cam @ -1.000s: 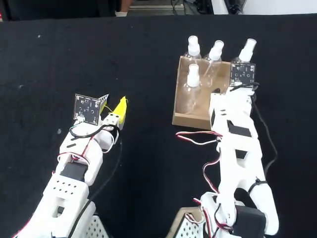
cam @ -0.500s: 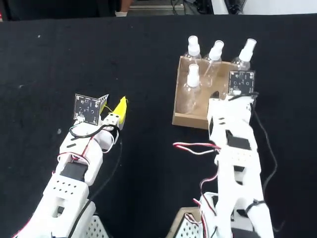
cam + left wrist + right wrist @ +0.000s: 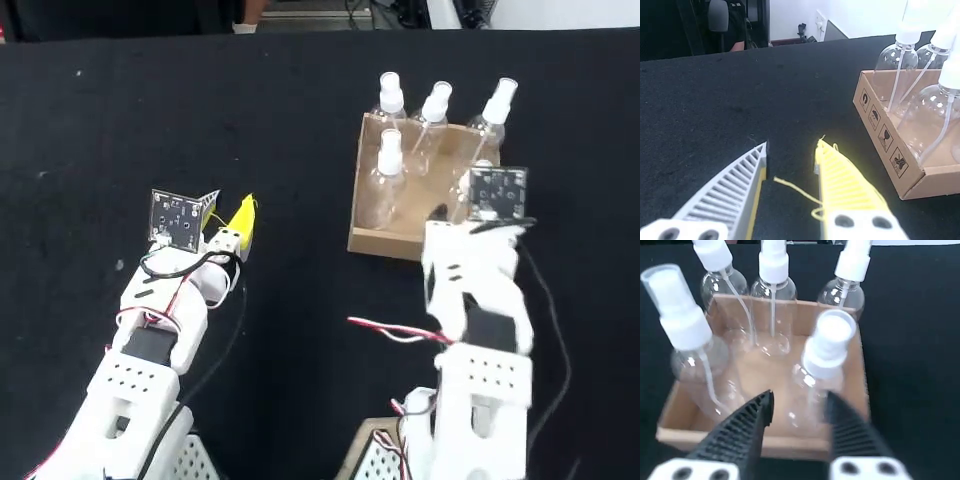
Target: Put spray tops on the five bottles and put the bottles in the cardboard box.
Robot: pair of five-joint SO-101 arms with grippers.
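Note:
Several clear bottles with white spray tops stand in the cardboard box (image 3: 384, 242), which lies at the back right of the black table. In the right wrist view the nearest bottle (image 3: 823, 356) stands just beyond my right gripper (image 3: 800, 401), which is open with nothing between its black fingers (image 3: 752, 420). Another bottle (image 3: 687, 335) stands at the box's near left, and three more line the far wall (image 3: 800, 315). From above, the right wrist's camera board (image 3: 497, 191) covers that gripper. My left gripper (image 3: 228, 208) (image 3: 791, 147) is open and holds nothing, out on the bare table left of the box (image 3: 885, 140).
A loose yellow thread (image 3: 790, 189) hangs between the left gripper's grey and yellow fingers. Bare black tabletop stretches between the left gripper and the box. The arms' bases stand at the near edge, with red and white cables (image 3: 395, 330) looping off the right arm.
My right arm has drawn back from the box toward the near edge, uncovering a bottle in the box's near right corner. The left arm has stayed still.

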